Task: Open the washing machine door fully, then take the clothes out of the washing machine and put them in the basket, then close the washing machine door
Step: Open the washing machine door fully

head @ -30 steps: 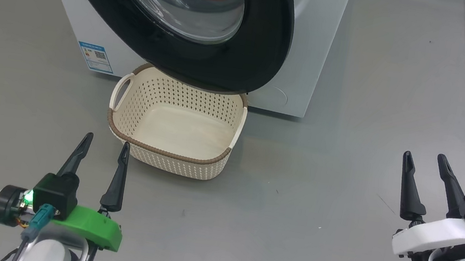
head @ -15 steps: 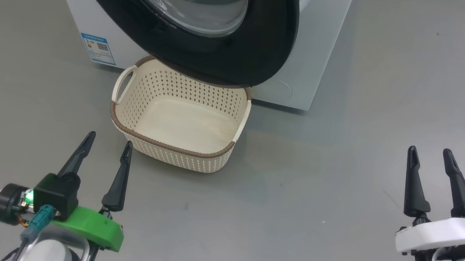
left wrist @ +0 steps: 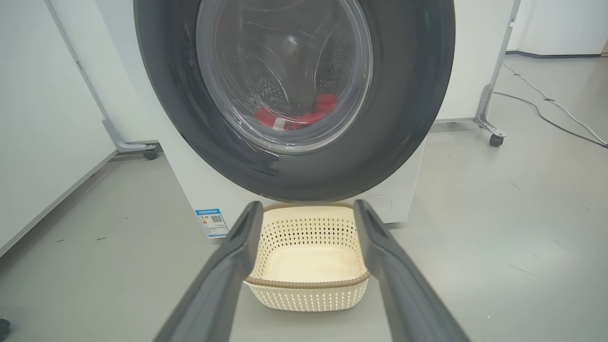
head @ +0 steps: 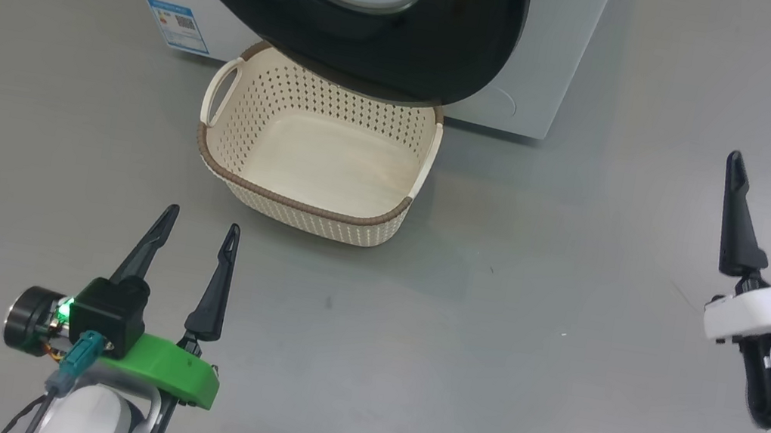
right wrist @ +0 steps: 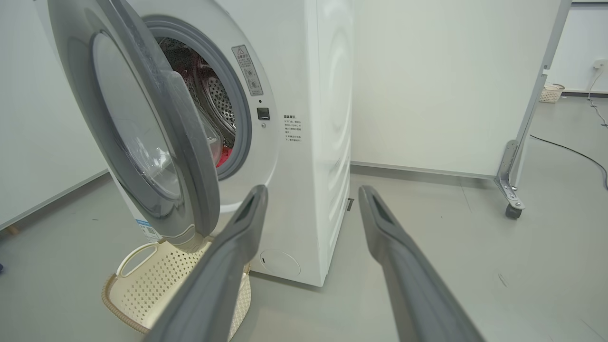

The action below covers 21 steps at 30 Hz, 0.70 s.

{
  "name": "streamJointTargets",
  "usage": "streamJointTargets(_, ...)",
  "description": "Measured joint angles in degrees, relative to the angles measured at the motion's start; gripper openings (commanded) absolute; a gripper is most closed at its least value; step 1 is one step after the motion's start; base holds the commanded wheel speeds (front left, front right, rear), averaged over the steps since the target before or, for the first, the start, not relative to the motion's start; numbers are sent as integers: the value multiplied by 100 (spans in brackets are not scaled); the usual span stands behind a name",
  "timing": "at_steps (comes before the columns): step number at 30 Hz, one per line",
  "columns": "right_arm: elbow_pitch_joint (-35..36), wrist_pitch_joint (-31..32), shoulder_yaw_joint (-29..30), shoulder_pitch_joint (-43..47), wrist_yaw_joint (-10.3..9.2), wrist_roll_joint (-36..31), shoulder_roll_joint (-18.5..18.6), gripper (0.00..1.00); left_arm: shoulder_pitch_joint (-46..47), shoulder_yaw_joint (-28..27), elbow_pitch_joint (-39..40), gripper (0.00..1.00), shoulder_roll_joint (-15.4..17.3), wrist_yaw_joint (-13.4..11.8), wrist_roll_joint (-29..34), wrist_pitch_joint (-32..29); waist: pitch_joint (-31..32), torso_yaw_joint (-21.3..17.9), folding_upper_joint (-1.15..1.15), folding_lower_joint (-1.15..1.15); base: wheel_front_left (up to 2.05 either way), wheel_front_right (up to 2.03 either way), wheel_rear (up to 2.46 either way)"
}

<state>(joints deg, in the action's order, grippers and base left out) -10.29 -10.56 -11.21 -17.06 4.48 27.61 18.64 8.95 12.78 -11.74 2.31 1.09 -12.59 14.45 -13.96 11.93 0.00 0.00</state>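
Both pincers hover above the floor [head: 483, 384], fingers spread, gripping nothing — the left pincer [head: 203, 218] near the basket [head: 295, 205], the right pincer [head: 766, 156] well apart to its side. The basket sits empty under the partly open washing machine door [head: 409, 59]; beyond it the clothes [left wrist: 304, 116] lie inside the washing machine [head: 556, 43].

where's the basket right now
In the head view the basket sits on the floor just left of centre, in front of the washing machine, its far edge under the partly open door, ahead of the left end effector.
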Motion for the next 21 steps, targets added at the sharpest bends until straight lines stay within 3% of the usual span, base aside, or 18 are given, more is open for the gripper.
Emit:
streamJointTargets(17, 1, 980, 69, -1958, 101, 163, 427, 100, 580, 369, 156, 100, -20, 60, -187, 1, -888, 428, 0, 0, 0, 0, 0)
streamJointTargets(18, -8, 1048, 69, -2076, 102, 182, 426, 79, 610, 421, 163, 100, -24, 73, -211, 0, -942, 461, 0, 0, 0, 0, 0)
streamJointTargets(19, -21, 1135, 68, -2203, 104, 234, 426, 26, 646, 454, 172, 100, -33, 73, -222, 0, -998, 494, 0, 0, 0, 0, 0)
streamJointTargets(20, -34, 1199, 68, -2330, 133, 299, 419, 0, 681, 478, 189, 100, -37, 73, -245, 1, -1053, 527, 0, 0, 0, 0, 0)
streamJointTargets(21, -49, 1249, 77, -2457, 145, 387, 396, 0, 722, 502, 201, 100, -38, 73, -260, 1, -1108, 560, 0, 0, 0, 0, 0)
